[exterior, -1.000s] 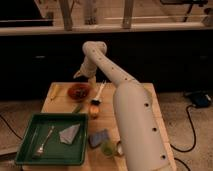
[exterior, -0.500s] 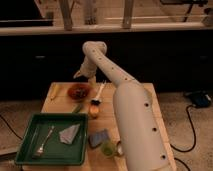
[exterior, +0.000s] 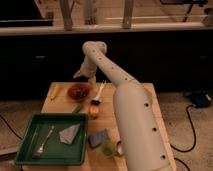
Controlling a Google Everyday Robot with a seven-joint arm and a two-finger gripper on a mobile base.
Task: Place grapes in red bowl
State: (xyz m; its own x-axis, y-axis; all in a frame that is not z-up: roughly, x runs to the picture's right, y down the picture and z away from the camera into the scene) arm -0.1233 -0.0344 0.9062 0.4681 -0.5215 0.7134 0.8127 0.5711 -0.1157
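My gripper (exterior: 83,75) hovers just above bowl (exterior: 79,91), far rim side; grip state unclear. Dark clump, likely grapes (exterior: 80,92), sits in bowl. Risk: descending clips rim, tips bowl.

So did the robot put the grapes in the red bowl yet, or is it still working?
It looks nearly done: a dark clump, likely the grapes, sits inside the red bowl on the table. Nothing seems to be in hand now. The gripper hangs just above the bowl's far edge. All that seems left is pulling the arm away.
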